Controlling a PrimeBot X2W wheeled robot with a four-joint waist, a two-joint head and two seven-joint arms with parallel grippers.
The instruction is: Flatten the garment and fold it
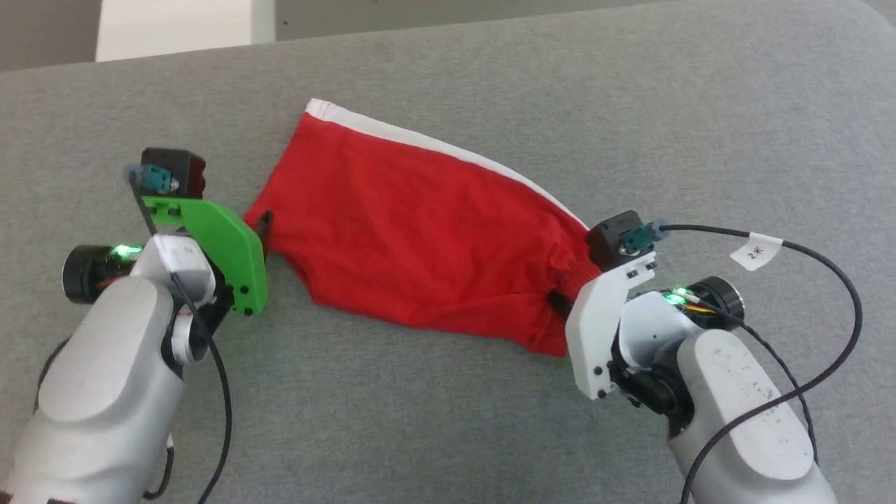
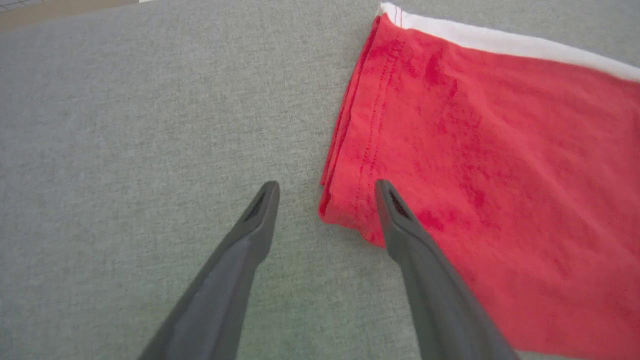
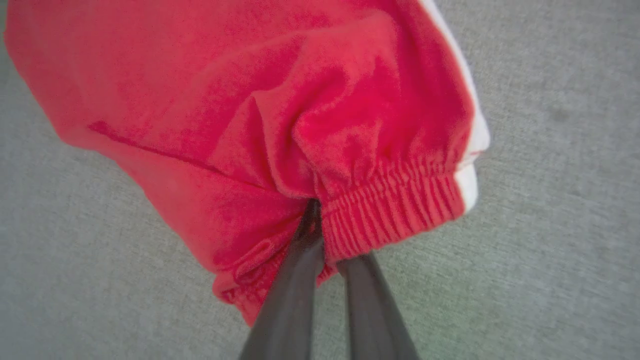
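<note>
One garment [image 1: 420, 238] on the grey padded surface [image 1: 448, 420], red shorts stretched across the middle of the head view, running from upper left down to lower right. One white stripe [image 1: 434, 143] runs along its upper edge. The leg hem [image 2: 350, 130] is the left end and the gathered waistband [image 3: 395, 210] is the lower-right end.

Two grippers are in play, one at each end. The left gripper [image 2: 327, 190] sits at the left of the head view under its one green bracket [image 1: 227, 245]. In the left wrist view its two dark fingers are spread wide: one is over bare grey surface, the other lies over the lower corner of the hem, and that corner sits between them. It's not pinching anything, and I can't tell whether either tip touches down.

Over to the lower right: the right gripper [image 3: 325, 250], under its one white bracket [image 1: 595, 329], has its two fingers drawn nearly together on the waistband. One finger is tucked into the bunched red cloth, the other under the elastic ribbing. The cloth puckers right where they clamp.

Two green lights glow, one on each wrist, and one white tag [image 1: 754, 250] hangs on the right arm's black cable [image 1: 840, 280].
</note>
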